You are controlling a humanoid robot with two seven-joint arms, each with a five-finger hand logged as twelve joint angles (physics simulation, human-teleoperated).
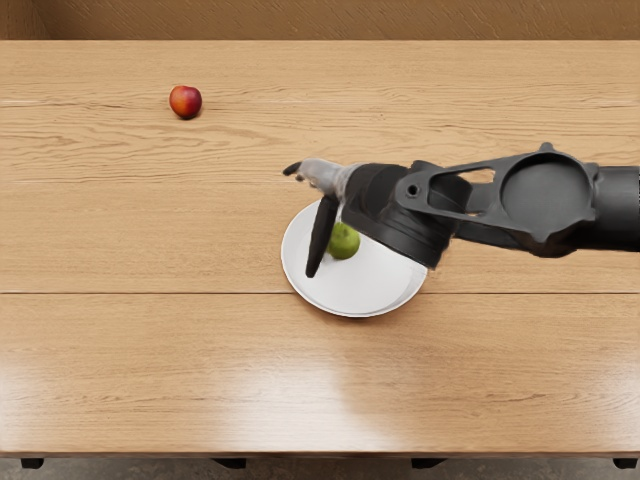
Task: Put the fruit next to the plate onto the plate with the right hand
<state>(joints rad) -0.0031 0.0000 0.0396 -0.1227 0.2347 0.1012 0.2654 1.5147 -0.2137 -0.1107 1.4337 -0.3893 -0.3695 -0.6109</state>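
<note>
green fruit (pixel 345 241) lies on the plate (pixel 372 292), apparently ungrasped, right hand (pixel 335 188) above with fingers (pixel 320 236) spread; only withdrawal remains.

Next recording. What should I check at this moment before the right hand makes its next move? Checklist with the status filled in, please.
1. Green fruit lies inside the rim of the plate: ok.
2. Right hand has let go of the green fruit: cannot tell, the hand covers part of it.
3. Plate sits flat on the table, well away from the edges: ok.
4. Red fruit is out of the arm's way: ok, far back on the left.
5. Left arm is out of the way: ok, not in view.
</note>
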